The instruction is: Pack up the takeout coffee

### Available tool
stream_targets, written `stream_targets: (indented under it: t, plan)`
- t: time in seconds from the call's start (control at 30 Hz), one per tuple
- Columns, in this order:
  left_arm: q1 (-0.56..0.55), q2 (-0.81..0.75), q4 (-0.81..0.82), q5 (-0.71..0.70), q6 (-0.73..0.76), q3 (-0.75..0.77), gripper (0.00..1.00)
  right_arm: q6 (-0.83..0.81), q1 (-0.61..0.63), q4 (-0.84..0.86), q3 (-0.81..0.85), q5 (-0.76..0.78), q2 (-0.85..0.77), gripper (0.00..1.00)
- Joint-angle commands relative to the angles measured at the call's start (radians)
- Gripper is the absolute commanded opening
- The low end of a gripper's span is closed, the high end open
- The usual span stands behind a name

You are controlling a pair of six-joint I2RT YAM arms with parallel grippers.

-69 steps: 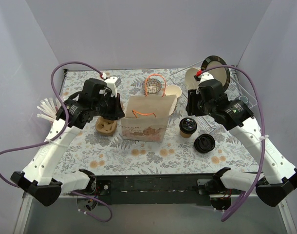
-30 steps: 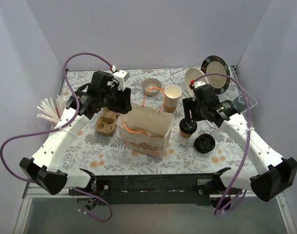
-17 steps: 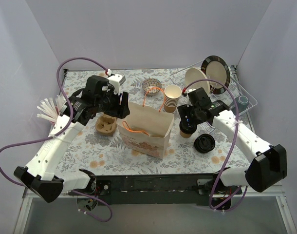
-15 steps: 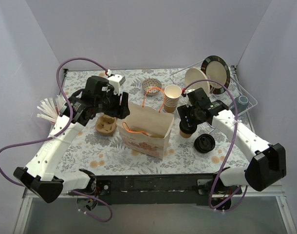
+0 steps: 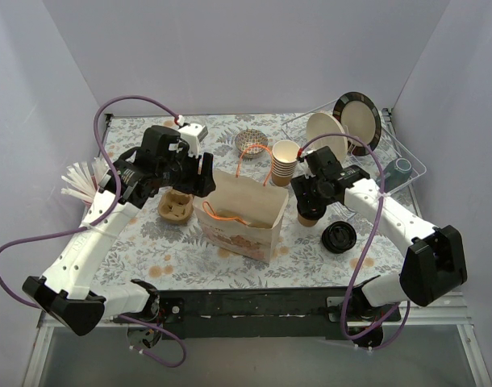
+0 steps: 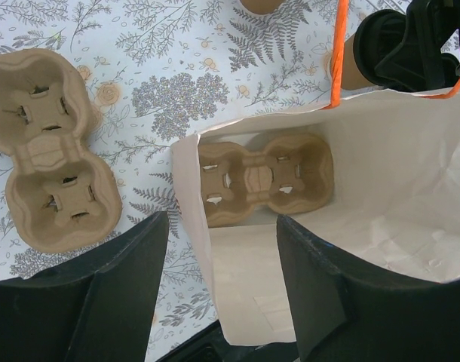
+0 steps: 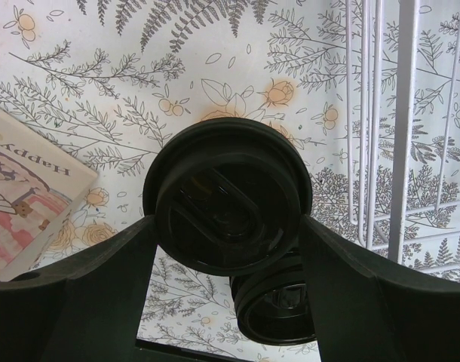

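The takeout coffee [image 7: 226,192], a brown cup with a black lid, stands on the table right of the paper bag [image 5: 242,216]. My right gripper [image 5: 308,200] hangs right over it, hiding most of it from above. In the right wrist view my right gripper [image 7: 226,226] is open, one finger on each side of the lid. My left gripper [image 6: 222,294] is open and straddles the bag's left wall at its top edge. The bag stands open with a cardboard cup carrier [image 6: 264,175] lying on its bottom.
A loose black lid [image 5: 339,238] lies just right of the coffee. A stack of lidless cups [image 5: 285,161] stands behind the bag. A second carrier [image 5: 175,208] lies left of the bag, and straws [image 5: 79,182] further left. A wire rack [image 5: 391,153] holds plates [image 5: 357,117] at back right.
My right gripper has moved down until its open fingers stand around the coffee. My left gripper's jaws have widened at the bag's left edge. The bag has turned and shifted toward the front.
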Motion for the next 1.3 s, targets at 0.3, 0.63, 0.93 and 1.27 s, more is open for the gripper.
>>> stream_targets:
  t: [0.3, 0.63, 0.93, 1.27]
  plan:
    - [0.004, -0.015, -0.024, -0.016, 0.005, 0.023, 0.62, -0.005, -0.002, 0.054, -0.044, 0.009, 0.005, 0.8]
    - [0.004, -0.01, -0.033, -0.025, 0.003, 0.032, 0.63, -0.002, -0.002, 0.05, -0.023, 0.009, 0.007, 0.84]
    - [0.004, -0.01, -0.032, -0.028, 0.003, 0.031, 0.63, 0.013, 0.0, 0.05, -0.012, 0.015, 0.016, 0.84]
    - [0.004, -0.026, -0.064, -0.045, 0.022, 0.017, 0.59, 0.01, -0.002, 0.036, 0.014, -0.008, -0.013, 0.65]
